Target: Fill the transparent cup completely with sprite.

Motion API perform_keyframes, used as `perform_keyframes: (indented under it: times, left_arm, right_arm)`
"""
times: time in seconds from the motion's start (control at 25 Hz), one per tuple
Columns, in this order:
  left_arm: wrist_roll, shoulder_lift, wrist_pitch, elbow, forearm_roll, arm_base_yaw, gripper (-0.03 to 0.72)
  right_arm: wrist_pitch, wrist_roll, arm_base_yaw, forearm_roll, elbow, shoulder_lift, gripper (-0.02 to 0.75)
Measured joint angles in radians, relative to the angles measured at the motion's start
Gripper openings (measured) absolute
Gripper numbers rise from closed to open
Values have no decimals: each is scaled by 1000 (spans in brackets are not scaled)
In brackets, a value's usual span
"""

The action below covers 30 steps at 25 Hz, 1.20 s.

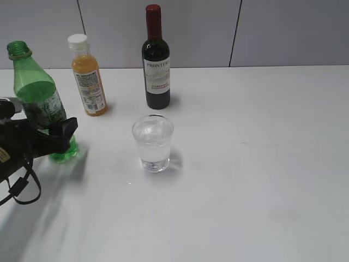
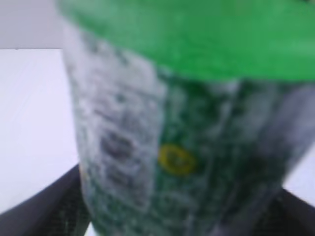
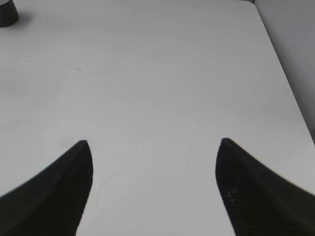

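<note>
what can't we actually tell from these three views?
- Left gripper, exterior view: its fingers partly hide the sprite bottle, so contact with it is unclear.
- Left wrist view: the bottle's label is blurred and unreadable; the fingers are cut off by the bottom edge.
- Transparent cup: exact fill level is hard to read, clear on clear.
- Right wrist view: wine bottle cut off at the corner.

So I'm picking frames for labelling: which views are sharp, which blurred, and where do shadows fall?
Exterior view: sharp, the transparent cup and wine bottle casting soft shadows to their right. Left wrist view: badly out of focus, the sprite bottle fills the frame, label unreadable. Right wrist view: the table is crisp and evenly lit; the right pincer tips are dark.
</note>
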Motion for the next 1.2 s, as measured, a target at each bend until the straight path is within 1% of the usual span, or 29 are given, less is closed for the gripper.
perform_keyframes:
  times: [0.12, 0.28, 0.56, 0.72, 0.92, 1.04, 1.2]
  left_arm:
    - [6, -36, 1, 46, -2, 0, 637]
    - [51, -87, 0, 121, -14, 0, 637]
    - [75, -215, 0, 233, -120, 0, 634]
    - [103, -320, 9, 258, -162, 0, 631]
    - [191, -493, 162, 260, -223, 0, 627]
    - [304, -614, 275, 261, -293, 0, 625]
    - [424, -773, 437, 239, -408, 0, 621]
  right_arm:
    - [0, 0, 0, 0, 0, 0, 592]
    - [0, 0, 0, 0, 0, 0, 592]
    - [0, 0, 0, 0, 0, 0, 592]
    - [0, 0, 0, 0, 0, 0, 592]
    - [0, 0, 0, 0, 0, 0, 592]
    - [0, 0, 0, 0, 0, 0, 592]
    - [0, 0, 0, 0, 0, 0, 592]
